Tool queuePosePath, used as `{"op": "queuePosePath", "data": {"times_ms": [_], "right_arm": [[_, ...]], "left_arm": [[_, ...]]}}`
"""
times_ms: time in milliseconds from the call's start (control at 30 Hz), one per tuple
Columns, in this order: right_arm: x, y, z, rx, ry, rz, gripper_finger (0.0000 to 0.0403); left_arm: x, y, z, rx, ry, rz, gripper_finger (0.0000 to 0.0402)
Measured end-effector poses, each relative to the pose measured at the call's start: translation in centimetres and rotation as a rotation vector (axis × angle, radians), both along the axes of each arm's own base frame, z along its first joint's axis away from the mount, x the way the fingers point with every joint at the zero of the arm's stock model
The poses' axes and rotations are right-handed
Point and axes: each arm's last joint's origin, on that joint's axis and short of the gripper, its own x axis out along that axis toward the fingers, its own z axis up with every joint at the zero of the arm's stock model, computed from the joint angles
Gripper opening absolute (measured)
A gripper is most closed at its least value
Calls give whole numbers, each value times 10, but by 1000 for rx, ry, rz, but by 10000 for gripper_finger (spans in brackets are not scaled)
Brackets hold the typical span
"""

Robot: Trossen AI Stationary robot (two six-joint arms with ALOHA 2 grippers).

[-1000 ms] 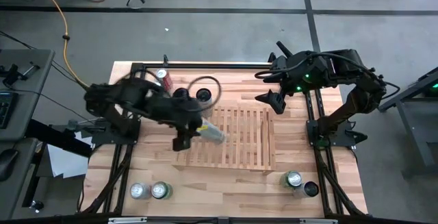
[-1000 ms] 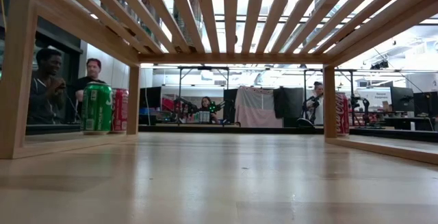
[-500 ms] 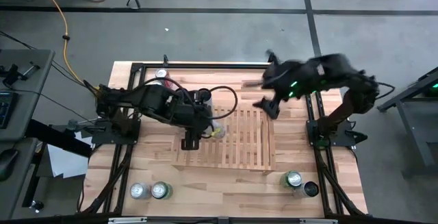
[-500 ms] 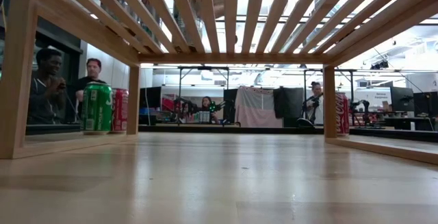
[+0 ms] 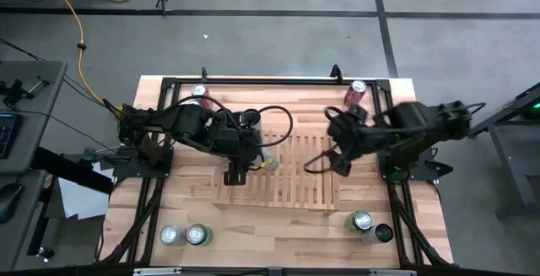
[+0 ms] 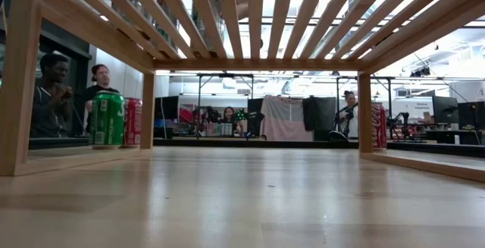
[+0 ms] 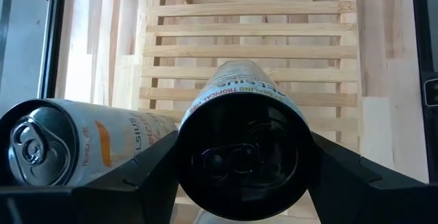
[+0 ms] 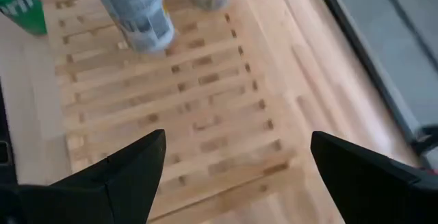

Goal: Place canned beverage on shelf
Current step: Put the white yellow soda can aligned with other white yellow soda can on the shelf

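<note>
Here, the left gripper (image 7: 243, 183) clasps a beverage can (image 7: 243, 138) lengthwise over the slatted shelf (image 7: 253, 39), a second can (image 7: 61, 148) standing just beside it; the right gripper (image 8: 236, 166) moves, open, above the shelf.

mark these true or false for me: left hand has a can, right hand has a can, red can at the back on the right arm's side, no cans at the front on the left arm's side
1. The left hand grips a pale printed metal beverage can over the light-wood slatted shelf. True.
2. The right hand holds a can. False: it is open and empty, moving over the right part of the shelf.
3. A red metal can stands near the back edge of the solid wooden table, on the right arm's side. True.
4. No cans stand at the front edge on the left arm's side. False: two upright cans stand there side by side.
</note>
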Motion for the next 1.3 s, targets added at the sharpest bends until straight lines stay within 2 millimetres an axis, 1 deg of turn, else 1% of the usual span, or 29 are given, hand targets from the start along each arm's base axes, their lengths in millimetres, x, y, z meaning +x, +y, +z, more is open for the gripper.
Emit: {"op": "queuePosePath", "data": {"times_ms": [100,133,200,300,367,433,500,700,767,867,967,1067,1167,1300], "right_arm": [[-15,2,-30,98,-118,-35,350],[-18,2,-38,136,-188,-38,350],[-16,4,-52,209,-352,-31,350],[-4,9,-70,250,-555,-2,350],[7,13,-80,220,-630,36,350],[18,17,-89,152,-648,72,350],[30,21,-97,69,-620,101,350],[64,32,-97,-114,-561,192,350],[74,34,-97,-168,-543,197,350],[87,35,-92,-212,-544,210,350],[99,33,-94,-223,-527,210,350],[107,31,-94,-218,-528,201,350],[111,29,-94,-196,-532,185,349],[112,26,-95,-155,-537,160,327]], "left_arm": [[1,0,0,-13,-11,3,244],[2,-1,1,-21,-22,1,244],[5,-2,2,-40,-51,-5,244],[9,1,5,-66,-93,-1,244],[11,3,5,-76,-109,14,244],[12,6,5,-77,-110,31,244],[12,8,5,-83,-111,49,244],[13,7,5,-90,-116,55,245],[13,7,5,-97,-120,64,245],[13,7,5,-95,-122,74,245],[13,7,5,-95,-123,76,245],[13,7,5,-99,-124,83,245],[13,7,6,-89,-128,90,245],[13,8,6,-81,-130,95,245]]}}
